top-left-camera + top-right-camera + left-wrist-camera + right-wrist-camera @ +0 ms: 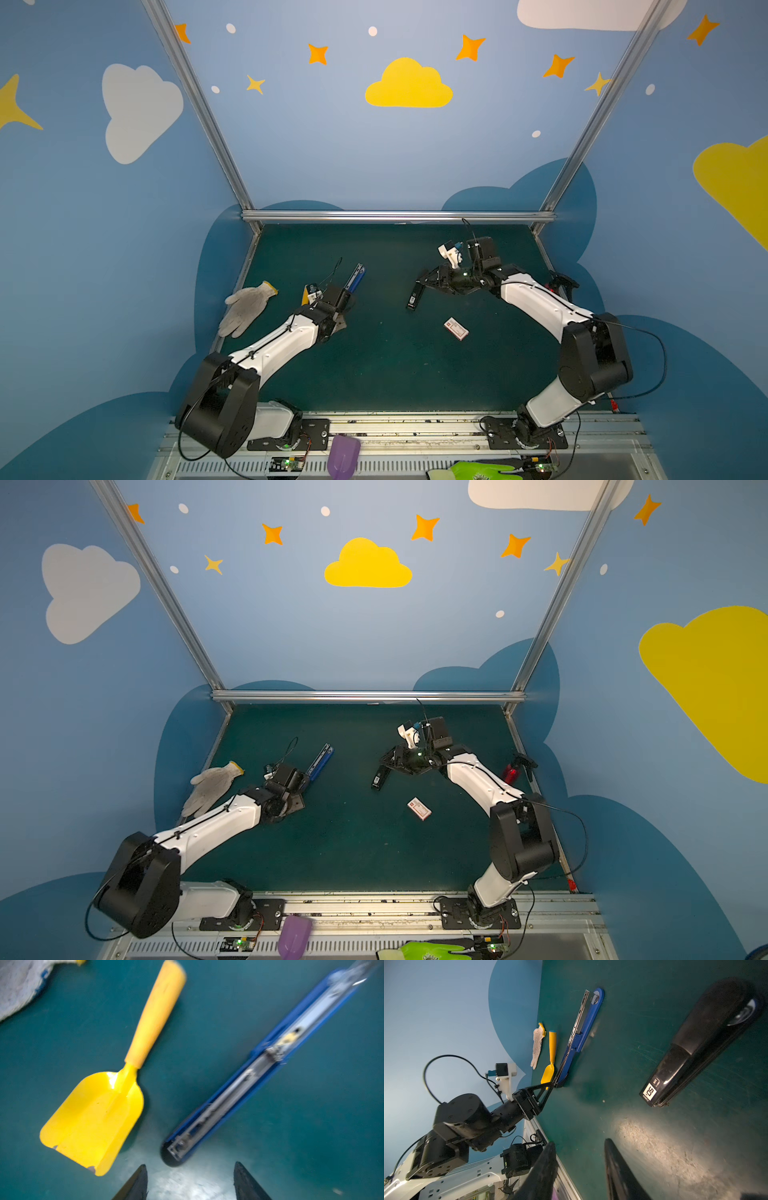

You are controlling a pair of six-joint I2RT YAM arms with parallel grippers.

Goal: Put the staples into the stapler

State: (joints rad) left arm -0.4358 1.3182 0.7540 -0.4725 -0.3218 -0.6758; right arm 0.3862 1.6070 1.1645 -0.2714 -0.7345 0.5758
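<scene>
Numbering two, blue stapler (pixel 355 277), black stapler (pixel 414 297), one box (pixel 456 328)

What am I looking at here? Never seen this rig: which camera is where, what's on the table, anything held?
Two robot arms, the left arm and the right arm, stand at the near edge of a green table. Two pictures look down from overhead; the other two come from a camera on each wrist. On the table: a blue stapler folded open, a black stapler, a small white staple box, a knit glove and a yellow trowel. Both arms' jaws stand open, holding nothing.
</scene>
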